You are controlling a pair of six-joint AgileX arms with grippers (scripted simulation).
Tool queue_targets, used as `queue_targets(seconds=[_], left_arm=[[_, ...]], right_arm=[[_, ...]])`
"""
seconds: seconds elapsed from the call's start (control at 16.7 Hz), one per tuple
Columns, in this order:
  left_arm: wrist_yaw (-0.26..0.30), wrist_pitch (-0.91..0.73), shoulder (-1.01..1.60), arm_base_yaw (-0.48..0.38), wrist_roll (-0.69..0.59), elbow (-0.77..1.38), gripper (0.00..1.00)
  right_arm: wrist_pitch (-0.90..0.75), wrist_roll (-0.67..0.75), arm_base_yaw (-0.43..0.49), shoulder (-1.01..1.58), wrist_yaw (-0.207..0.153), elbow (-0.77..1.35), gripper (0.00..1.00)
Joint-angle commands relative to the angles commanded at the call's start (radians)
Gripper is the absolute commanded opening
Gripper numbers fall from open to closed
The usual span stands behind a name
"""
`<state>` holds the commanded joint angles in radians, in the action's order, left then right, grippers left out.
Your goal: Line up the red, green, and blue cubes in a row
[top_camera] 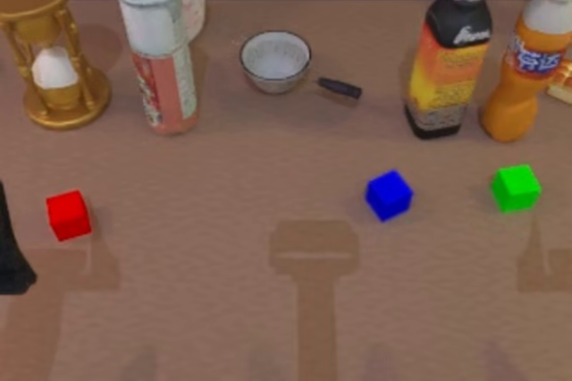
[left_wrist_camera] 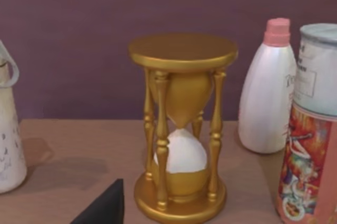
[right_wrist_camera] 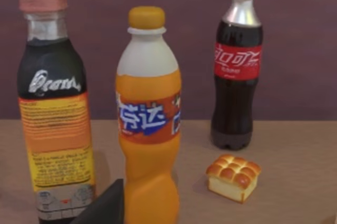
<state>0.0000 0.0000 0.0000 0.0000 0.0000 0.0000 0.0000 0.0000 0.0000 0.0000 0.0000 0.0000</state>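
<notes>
Overhead view, two low wrist views

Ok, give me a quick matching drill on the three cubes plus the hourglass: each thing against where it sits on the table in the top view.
Things:
1. red cube
2. blue cube
3. green cube
4. gold hourglass

Places:
A. far right, in front of the orange soda bottle
B. back left corner
C. right of centre, in front of the dark sauce bottle
D. near the left edge, well apart from the other cubes

Pairs: 1-D, 2-C, 3-A, 4-B
</notes>
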Motion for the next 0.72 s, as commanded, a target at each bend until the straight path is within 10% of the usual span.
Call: queue_targets(seconds=[0.72], left_arm=[[0.001, -0.302, 0.572, -0.018, 0.364, 0.429, 1.0]], right_arm=[[0.0, 0.0, 0.0, 0.0, 0.0, 0.0, 1.0]])
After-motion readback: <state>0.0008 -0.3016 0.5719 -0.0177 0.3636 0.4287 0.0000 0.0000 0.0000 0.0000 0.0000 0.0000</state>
